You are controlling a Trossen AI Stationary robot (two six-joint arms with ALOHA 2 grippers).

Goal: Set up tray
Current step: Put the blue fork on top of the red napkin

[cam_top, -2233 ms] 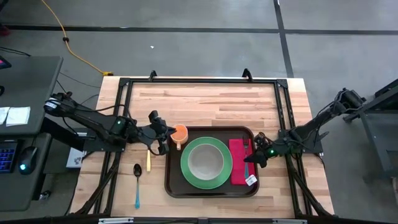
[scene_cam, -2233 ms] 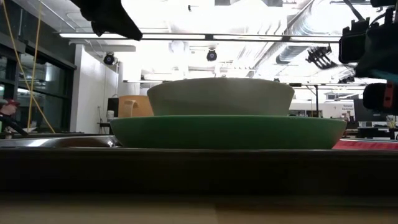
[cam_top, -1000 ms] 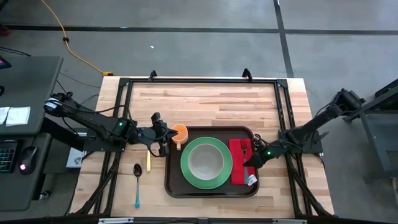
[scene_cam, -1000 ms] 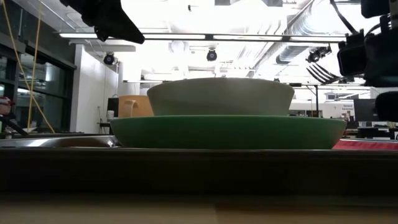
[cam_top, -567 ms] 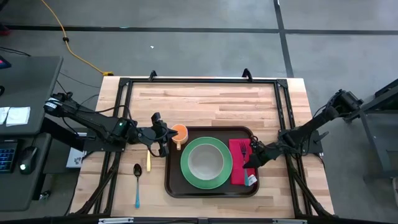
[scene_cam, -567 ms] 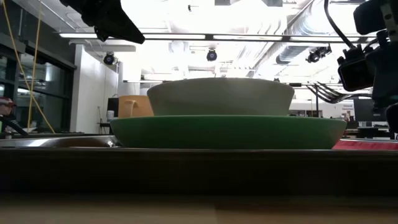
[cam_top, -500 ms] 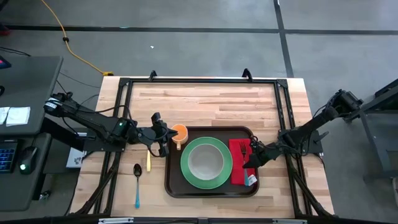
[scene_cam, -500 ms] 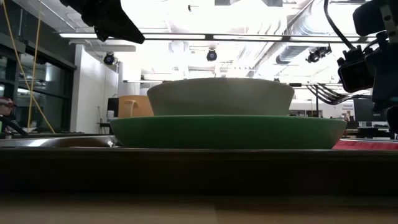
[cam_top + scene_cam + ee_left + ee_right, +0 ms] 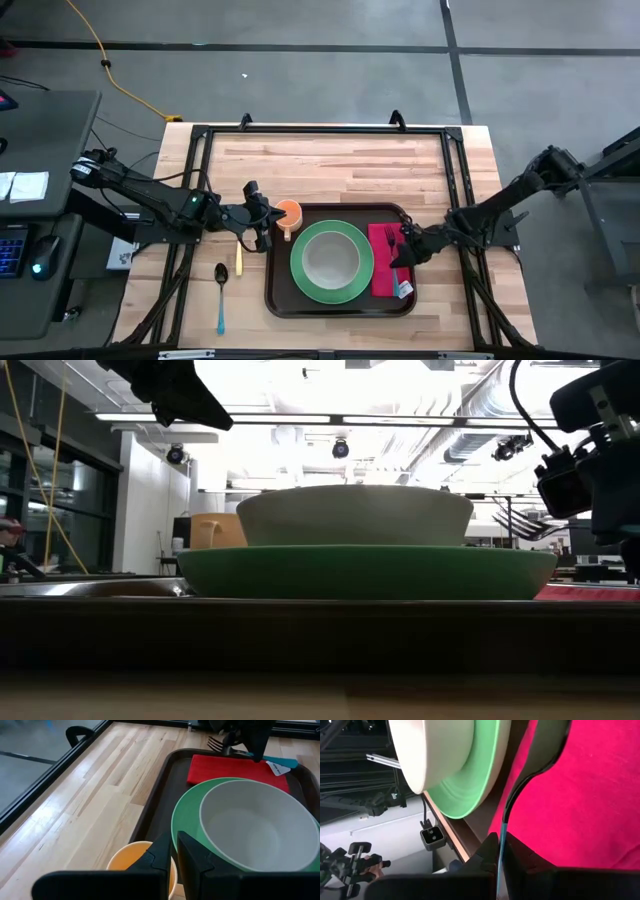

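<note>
the right claw (image 9: 403,247) pinches the fork (image 9: 392,240) over the napkin (image 9: 383,262) to lay it there; left claw (image 9: 262,222) hovers over the orange cup (image 9: 288,213).

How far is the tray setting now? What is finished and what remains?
Looks done: the green plate with the pale bowl sits on the tray, with the red napkin beside it. In hand: the right gripper holds a fork over the napkin; the left gripper hovers over the orange cup at the tray's corner. Left: a spoon and a yellow utensil lie on the table.
</note>
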